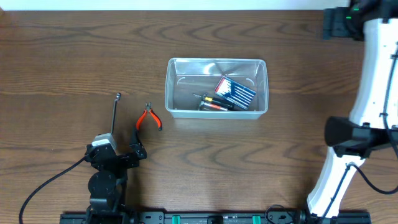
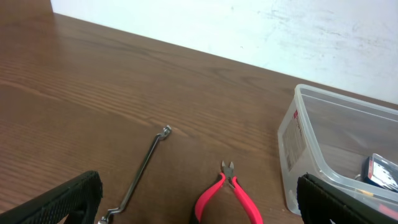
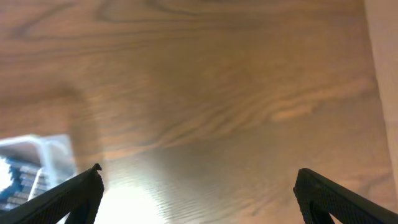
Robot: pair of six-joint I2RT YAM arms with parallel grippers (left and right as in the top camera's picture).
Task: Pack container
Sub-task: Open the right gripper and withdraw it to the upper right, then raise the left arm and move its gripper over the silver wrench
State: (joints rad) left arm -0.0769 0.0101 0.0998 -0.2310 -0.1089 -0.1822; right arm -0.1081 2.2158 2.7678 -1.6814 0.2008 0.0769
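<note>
Partly packed: container (image 1: 216, 61) holds box (image 1: 236, 91), screwdriver (image 1: 211, 102); red pliers (image 1: 148, 118), wrench (image 1: 115, 111) still on desk (image 1: 62, 62). Left fingers (image 2: 59, 202), right fingers (image 3: 68, 193) wide, empty.

Brown wood grain is running across my table (image 1: 62, 50). My clear bin (image 1: 216, 60) is showing a blue box (image 1: 237, 92) striped white. My pliers (image 1: 148, 114) are wearing red handles; my wrench (image 1: 114, 115) is gleaming silver.

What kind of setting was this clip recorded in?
Probably a robot lab bench: a wood-grain table against a plain white wall, red-handled pliers and a wrench laid beside a clear container.
</note>
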